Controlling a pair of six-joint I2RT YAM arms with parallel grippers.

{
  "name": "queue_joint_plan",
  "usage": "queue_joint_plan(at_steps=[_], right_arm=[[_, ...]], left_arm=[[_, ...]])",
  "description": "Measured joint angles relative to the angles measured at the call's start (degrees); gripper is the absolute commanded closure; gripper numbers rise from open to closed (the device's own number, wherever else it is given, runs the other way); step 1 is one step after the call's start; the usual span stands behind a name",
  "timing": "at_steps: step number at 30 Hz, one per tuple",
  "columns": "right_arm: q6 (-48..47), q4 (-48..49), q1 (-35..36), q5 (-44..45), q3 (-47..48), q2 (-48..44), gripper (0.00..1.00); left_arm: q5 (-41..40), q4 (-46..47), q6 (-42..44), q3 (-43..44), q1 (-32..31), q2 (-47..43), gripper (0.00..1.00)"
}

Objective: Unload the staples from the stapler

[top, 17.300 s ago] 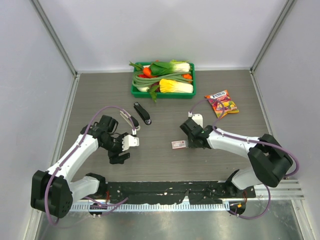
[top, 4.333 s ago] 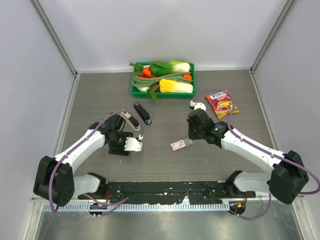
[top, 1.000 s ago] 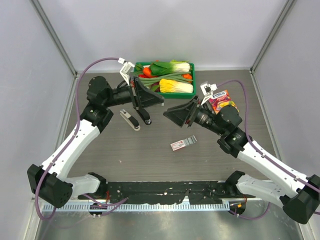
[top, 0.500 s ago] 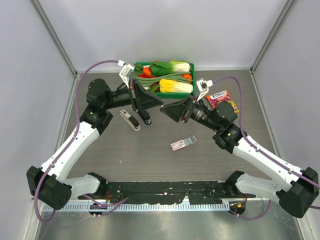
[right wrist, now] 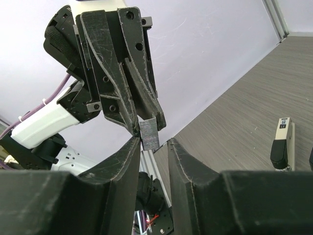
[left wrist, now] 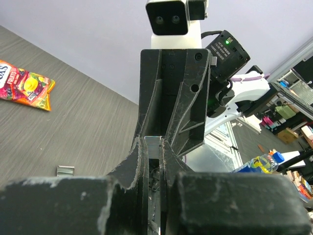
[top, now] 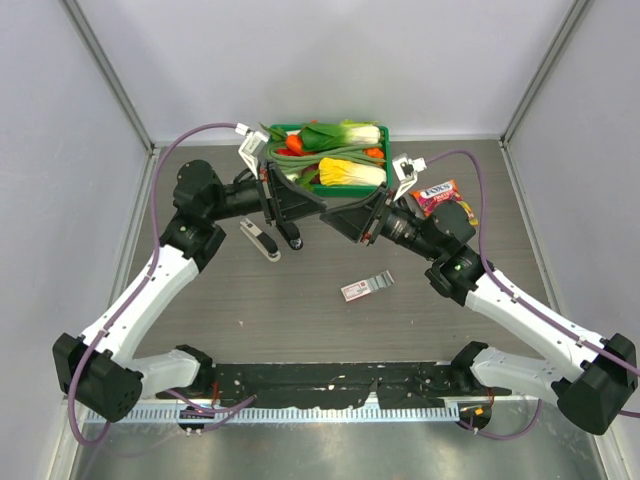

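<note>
Overhead, I look down on the green tray [top: 386,160]. Beside it my wrist cameras face each other closely, sharing a staple strip [right wrist: 149,133].

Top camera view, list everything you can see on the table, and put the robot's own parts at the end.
tray: one, green, far centre
vegetables: several, green, yellow, orange, in the tray
candy bag: one, multicoloured, right of the tray
white stapler: one, white and grey, left of centre
black stapler: one, black, beside the white stapler
small box: one, pink and white, centre
loose staples: one short strip, grey, beside the box
held staple strip: one, grey, in the air
left gripper: one, black, shut on the held strip
right gripper: one, black, fingers apart around that strip
</note>
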Motion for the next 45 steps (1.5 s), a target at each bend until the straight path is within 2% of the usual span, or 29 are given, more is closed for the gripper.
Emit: queue_joint_plan(at_steps=[6, 10, 16, 21, 23, 25, 27, 29, 31, 32, 38, 41, 43, 45], right_arm=[[0.31, 0.35, 0.0, -0.46, 0.0, 0.0, 0.73], [0.5, 0.33, 0.0, -0.9, 0.0, 0.0, 0.81], [0.55, 0.28, 0.0, -1.09, 0.0, -0.02, 0.85], [0.31, -0.61, 0.02, -1.09, 0.0, -0.42, 0.87], [0.0, -1.46, 0.09, -1.07, -0.04, -0.94, 0.88], [-0.28, -2.23, 0.2, -1.07, -0.35, -1.79, 0.88], [-0.57, -2.95, 0.26, -0.79, -0.79, -2.78, 0.89], [-0.85, -3.45, 0.13, 0.13, -1.14, -3.82, 0.89], [-1.22, -4.17, -0.09, 0.87, -1.33, -4.85, 0.89], [-1.62, -4.98, -0.11, 1.29, -1.33, -5.31, 0.89], [-5.07, -12.76, -0.11, 3.85, -1.36, -6.97, 0.91], [-8.74, -21.81, -0.11, 7.19, -0.33, -6.23, 0.93], [-10.97, -27.96, -0.11, 9.97, 0.87, -4.55, 0.94], [-13.18, -34.56, -0.13, 13.55, 2.14, -1.84, 0.96]], left_arm=[[-0.28, 0.02, 0.02, -0.33, 0.0, -0.04, 0.98], [-0.44, 0.33, 0.0, -0.81, -0.07, -0.31, 0.99], [-0.85, 1.2, -0.02, -1.51, -0.15, -0.66, 0.98], [-1.29, 1.68, 0.02, -2.25, -0.33, -1.11, 0.89], [-1.57, 1.64, 0.13, -2.56, -0.44, -1.4, 0.78], [-2.01, 1.57, 0.31, -2.78, -0.66, -1.62, 0.76], [-2.23, 1.09, 0.5, -3.1, -0.81, -1.95, 0.61], [-2.32, 0.48, 1.29, -3.39, -0.74, -2.32, 0.31], [-2.49, -0.07, 1.84, -3.45, -0.72, -2.56, 0.27], [-2.58, -0.42, 1.95, -3.45, -0.72, -2.64, 0.21], [-3.48, -4.11, 4.5, -3.5, 0.11, -3.34, 0.18], [-4.83, -9.49, 8.33, -3.1, 0.81, -4.22, 0.11], [-6.56, -14.16, 12.55, -2.69, 0.92, -4.72, 0.04], [-9.03, -20.39, 18.58, -2.23, 0.94, -5.35, 0.01]])
